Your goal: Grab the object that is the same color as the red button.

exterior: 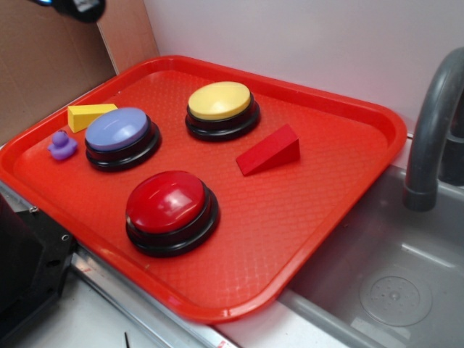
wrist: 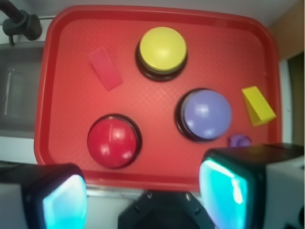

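So everything sat on one flat red tray [exterior: 348, 116], spread out with room around each thing, which made each one easy to reach from above. The red button [exterior: 168, 203] was near the front edge. The yellow button [exterior: 220, 101] was near the back, and the purple-blue button [exterior: 118, 130] was off to one side. A yellow wedge [exterior: 88, 114] and a little purple duck [exterior: 62, 146] were tucked just beside the purple-blue button.

The red wedge [exterior: 270, 151] matched the red button's color. It lay alone, between the yellow button and the tray's sink-side rim, touching nothing. It rested flat on its big bottom face. Its long side ran slantwise across the tray, with the tall end toward the back sink-side corner and the thin end pointing toward the red button.

The gripper [wrist: 143, 195] hung high over the tray's front edge, well apart from the wedge. Its two fingers [wrist: 228, 188] were spread wide and held nothing. I think it would need to turn to pinch the wedge across its short sides.
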`<state>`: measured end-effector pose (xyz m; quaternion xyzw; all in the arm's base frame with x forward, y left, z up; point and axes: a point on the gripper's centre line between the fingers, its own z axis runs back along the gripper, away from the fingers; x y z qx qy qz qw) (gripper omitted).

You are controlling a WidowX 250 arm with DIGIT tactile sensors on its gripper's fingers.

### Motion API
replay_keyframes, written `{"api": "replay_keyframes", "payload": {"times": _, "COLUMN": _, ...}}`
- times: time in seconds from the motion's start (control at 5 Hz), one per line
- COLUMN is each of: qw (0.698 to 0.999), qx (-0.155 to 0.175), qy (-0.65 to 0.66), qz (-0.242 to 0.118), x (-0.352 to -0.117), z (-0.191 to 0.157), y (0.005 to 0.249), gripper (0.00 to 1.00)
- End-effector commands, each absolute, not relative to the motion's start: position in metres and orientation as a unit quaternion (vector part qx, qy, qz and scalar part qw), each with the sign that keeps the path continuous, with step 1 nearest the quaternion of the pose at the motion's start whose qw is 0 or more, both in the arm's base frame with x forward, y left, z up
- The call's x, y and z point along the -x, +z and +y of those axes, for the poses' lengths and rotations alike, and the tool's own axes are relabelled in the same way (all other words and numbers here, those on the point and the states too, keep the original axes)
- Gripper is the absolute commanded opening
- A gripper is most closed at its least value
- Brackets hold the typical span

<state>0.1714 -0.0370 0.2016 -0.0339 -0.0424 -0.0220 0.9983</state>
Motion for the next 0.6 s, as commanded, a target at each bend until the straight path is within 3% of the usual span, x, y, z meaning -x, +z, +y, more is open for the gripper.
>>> {"api": "replay_keyframes", "payload": {"times": 0.0, "qw": 0.994, "qx": 0.089, "qy": -0.021, "qz": -0.054, "x": -0.221, "z": -0.074, "y": 0.149, "gripper": 1.00}}
{"api": "replay_keyframes", "payload": {"times": 0.2, "qw": 0.996, "qx": 0.067, "qy": 0.027, "qz": -0.052, "x": -0.230, "z": -0.074, "y": 0.128, "gripper": 1.00}}
{"api": "replay_keyframes", "payload": {"times": 0.4, "qw": 0.996, "qx": 0.067, "qy": 0.027, "qz": -0.052, "x": -0.230, "z": -0.074, "y": 0.128, "gripper": 1.00}}
